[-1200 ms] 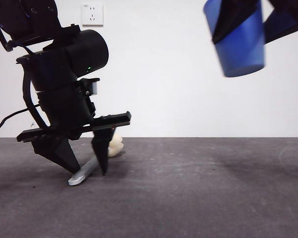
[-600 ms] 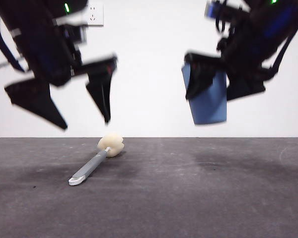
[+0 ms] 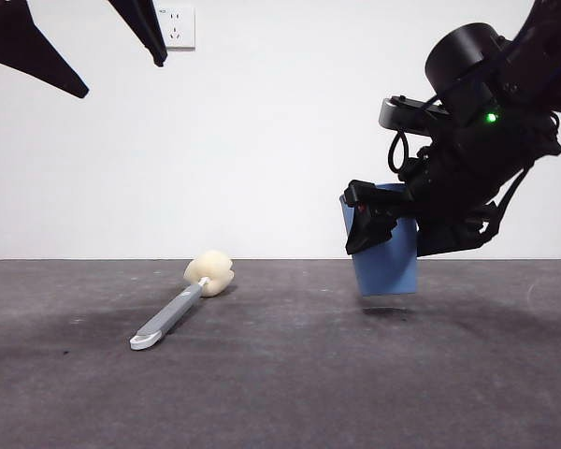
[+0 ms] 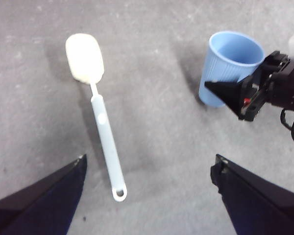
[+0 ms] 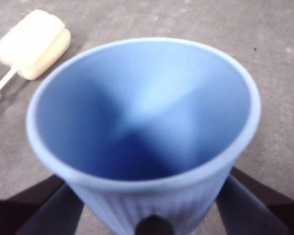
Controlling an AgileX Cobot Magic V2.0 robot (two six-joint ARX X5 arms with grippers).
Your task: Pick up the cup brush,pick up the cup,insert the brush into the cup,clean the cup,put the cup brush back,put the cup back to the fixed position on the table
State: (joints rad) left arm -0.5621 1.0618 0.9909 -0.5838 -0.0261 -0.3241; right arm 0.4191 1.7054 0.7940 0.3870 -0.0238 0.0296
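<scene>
On the table (image 3: 280,374), the cup brush (image 3: 176,312) lies flat by itself, its pale-yellow sponge head toward the back wall and its grey handle running forward to a white tip with a small hole in it; in the left wrist view the brush (image 4: 99,107) is seen full length from above, with nothing touching it. Well apart from it, to the other side of the front view, the cup (image 3: 386,253) hangs upright just above the dark surface, a small shadow beneath its base, so it is near the table but apart from it. The right gripper (image 3: 407,229) is clamped on the cup, one black jaw on each side of the ribbed blue wall just below the rim; the right wrist view looks straight down into the cup (image 5: 142,132), whose open mouth fills the picture, with a dark jaw at each side of it and the sponge head visible beyond the rim. The left wrist view also shows the cup (image 4: 228,66) with the other arm's jaw pressed to its side. The left gripper (image 3: 103,42) is high above the brush, with only its two black jaw tips entering at the upper corner of the front view, spread wide apart and holding nothing. On the white wall behind, a wall socket (image 3: 174,27) sits near those tips.
</scene>
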